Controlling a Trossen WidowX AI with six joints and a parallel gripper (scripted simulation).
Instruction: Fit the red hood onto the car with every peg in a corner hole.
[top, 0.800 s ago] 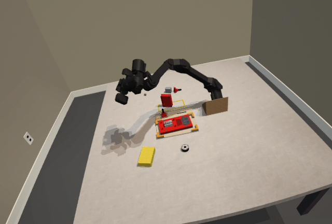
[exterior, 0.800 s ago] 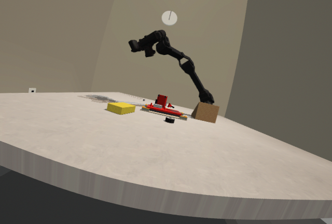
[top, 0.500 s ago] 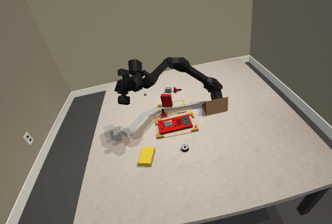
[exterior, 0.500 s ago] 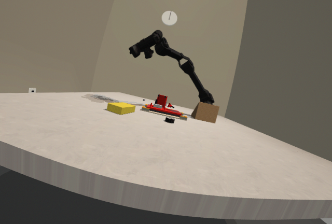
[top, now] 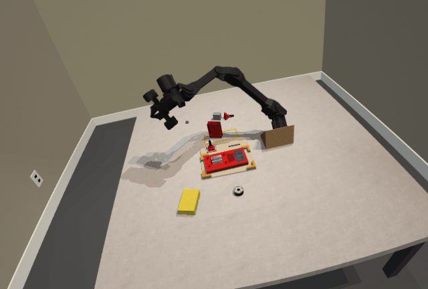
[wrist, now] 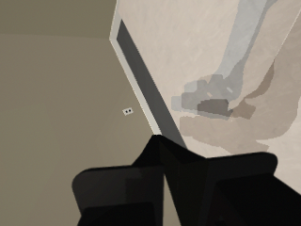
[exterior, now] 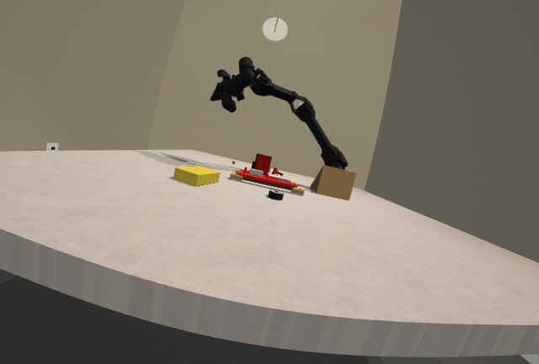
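Observation:
My gripper (top: 152, 112) (exterior: 212, 98) (wrist: 156, 138) is shut and empty, high above the table to the left of the jig. The red hood (top: 215, 129) (exterior: 263, 163) stands on edge behind the jig, with dark marks at its corners. The red chassis (top: 231, 157) (exterior: 281, 182) sits in the jig (top: 226, 172), between its orange corners. The engine block (top: 217, 158) (exterior: 255, 172) is a light grey piece on the chassis's left part, with short red pegs around it. The wrist view shows neither hood nor chassis.
A yellow block (top: 188, 201) (exterior: 196, 175) and a black wheel (top: 238, 190) (exterior: 275, 195) lie in front. Behind the jig are a yellow outline (top: 237, 134), a grey block (top: 217, 116) and two red pieces (top: 210, 147) (top: 226, 116) with black tips. A brown box (top: 279, 137) (exterior: 335, 182) stands by the arm's base.

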